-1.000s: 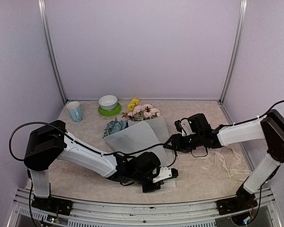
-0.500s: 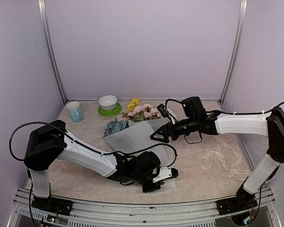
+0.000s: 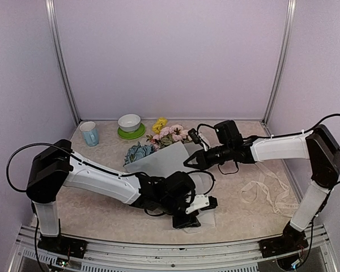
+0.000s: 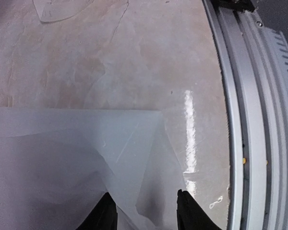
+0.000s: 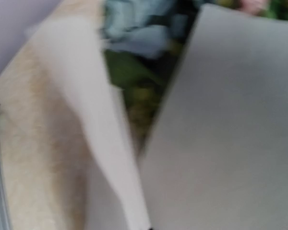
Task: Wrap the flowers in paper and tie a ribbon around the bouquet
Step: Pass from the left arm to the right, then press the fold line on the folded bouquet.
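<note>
**Item 1, the flowers.** They are lying at the middle rear of the table with their heads towards the back wall. The pink, yellow and blue blooms are poking out past the sheet's far edge, and the stems are hidden beneath it. This is probably so the heads show once the cone is shut.

**Item 2, the paper.** It is covering the stems and tapering towards the near edge. Its right side is standing up off the table rather than lying flat.

**Item 3, right gripper.** Its jaws are together, apparently pinching the paper's right edge. The wrist view is blurred and shows no fingers, only a pale flap running down to the bottom of the frame, with leaves and blue blossom in the gap behind. The edge is likely being held up so it can be folded across the stems.

**Item 4, left gripper.** Its fingers are standing apart, low over the paper's near corner, with a creased fold lying between them, just beside the metal rail. It is clamping nothing. It is probably stationed there to steady the pointed end.

**Item 5, the ribbon.** It is lying in loose loops on the right, well apart from the bundle. Tying has not yet begun.

**Item 6, sundries.** A cup and a bowl on a green saucer are standing at the back left, playing no part.
</note>
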